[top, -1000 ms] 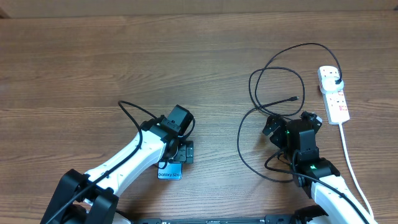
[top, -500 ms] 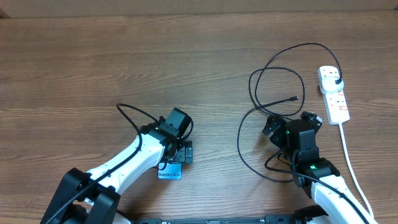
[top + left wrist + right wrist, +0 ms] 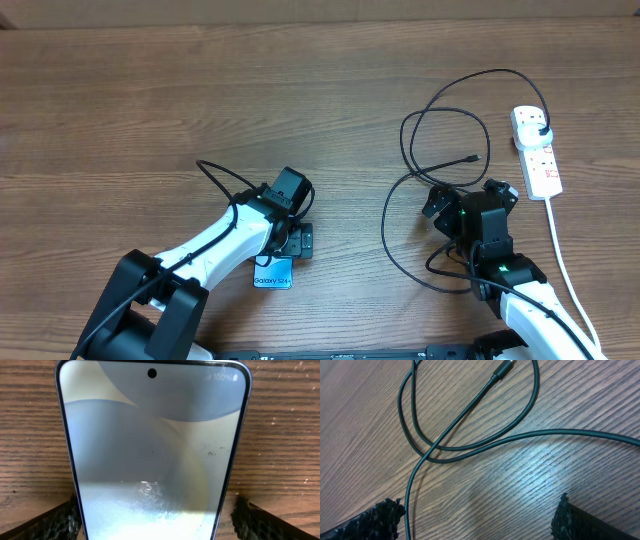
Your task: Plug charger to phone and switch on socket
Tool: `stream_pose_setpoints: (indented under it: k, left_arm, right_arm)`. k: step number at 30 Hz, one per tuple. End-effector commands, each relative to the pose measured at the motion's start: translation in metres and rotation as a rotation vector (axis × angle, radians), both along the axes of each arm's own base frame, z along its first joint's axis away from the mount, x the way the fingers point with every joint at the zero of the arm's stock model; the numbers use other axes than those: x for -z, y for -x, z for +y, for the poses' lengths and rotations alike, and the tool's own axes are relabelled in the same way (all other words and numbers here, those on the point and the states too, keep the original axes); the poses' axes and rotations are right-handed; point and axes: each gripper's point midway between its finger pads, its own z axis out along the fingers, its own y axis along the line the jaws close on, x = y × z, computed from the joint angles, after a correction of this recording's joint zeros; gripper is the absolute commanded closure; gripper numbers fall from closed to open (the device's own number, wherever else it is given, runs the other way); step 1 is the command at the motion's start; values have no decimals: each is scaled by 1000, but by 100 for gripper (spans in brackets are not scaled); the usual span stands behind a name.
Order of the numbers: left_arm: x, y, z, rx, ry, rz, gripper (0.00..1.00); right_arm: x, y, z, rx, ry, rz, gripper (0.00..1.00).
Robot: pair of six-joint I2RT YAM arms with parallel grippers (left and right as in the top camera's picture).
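The phone (image 3: 273, 276) lies flat on the table, its blue end with dark "Galaxy" text showing below my left gripper (image 3: 285, 242). In the left wrist view the phone (image 3: 150, 435) fills the frame screen-up, and the left gripper (image 3: 155, 517) is open with a finger on either side of it. The charger (image 3: 410, 150) lies in black loops at the right, its connector tip (image 3: 472, 158) free on the wood and its plug (image 3: 541, 130) in the socket (image 3: 537, 155). My right gripper (image 3: 470, 194) hangs open and empty over the cable (image 3: 470, 415), with the tip (image 3: 502, 370) ahead of it.
The socket's white cord (image 3: 565, 255) runs down the right edge towards the front, close to the right arm. The wooden table (image 3: 150, 100) stretches to the far and left sides.
The left arm's elbow has swung a little to the right and the left gripper has shifted slightly over the phone. The phone, cable and right arm have not moved.
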Motion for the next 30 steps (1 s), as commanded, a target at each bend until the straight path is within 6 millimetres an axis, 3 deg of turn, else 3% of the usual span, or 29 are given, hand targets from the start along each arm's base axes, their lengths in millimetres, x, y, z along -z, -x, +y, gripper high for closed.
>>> stream_pose_setpoints:
  k: [1,5,7,13,21,25,30]
  left_arm:
    - [32,38,0,14,26,175,0]
    - [31,43,3,12,14,197,1]
    - [31,44,4,9,11,202,9]
    - [31,46,5,-1,9,209,12]
    - [30,47,1,-3,30,219,27]
    - [26,40,-3,-4,39,202,28]
    - [6,15,-18,0,65,161,28]
  right_arm:
    - [-6,-4,-3,8,17,-17,0]
    - [-6,-4,-3,8,17,-17,0]
    - [-6,-4,-3,8,17,-17,0]
    - [-6,-4,-3,8,17,-17,0]
    - [-6,-4,-3,8,17,-17,0]
    - [-6,-4,-3,8,17,-17,0]
    - [-6,-4,-3,8,17,-17,0]
